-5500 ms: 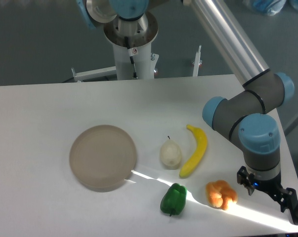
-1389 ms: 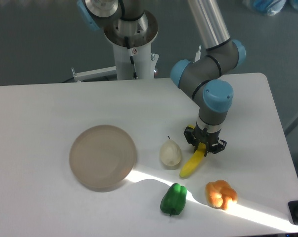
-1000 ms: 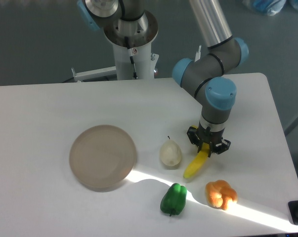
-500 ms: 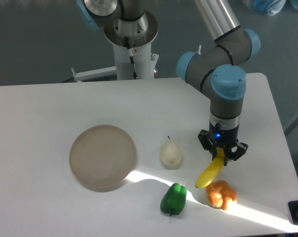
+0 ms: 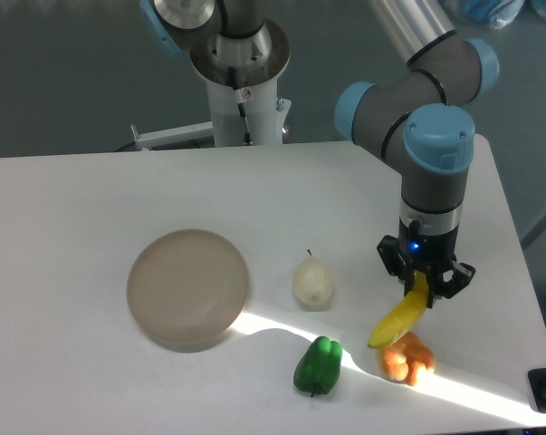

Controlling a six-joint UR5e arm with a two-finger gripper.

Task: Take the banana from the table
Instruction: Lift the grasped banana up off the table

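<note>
My gripper (image 5: 426, 283) is shut on the upper end of the bright-yellow banana (image 5: 398, 315). The banana hangs tilted down to the left, lifted off the white table (image 5: 91, 199), with its lower tip just above the lumpy orange item (image 5: 407, 357). The gripper points down at a slant over the right part of the table.
A pale cream pear (image 5: 312, 282) stands left of the gripper. A green pepper (image 5: 318, 366) lies near the front edge. A round tan-grey plate (image 5: 188, 287) sits at centre left. The robot's base column (image 5: 241, 91) stands behind the table's far edge.
The gripper came from the right front to the banana, closed on it, and has carried it up and to the right, off the table and over toward the orange item.
</note>
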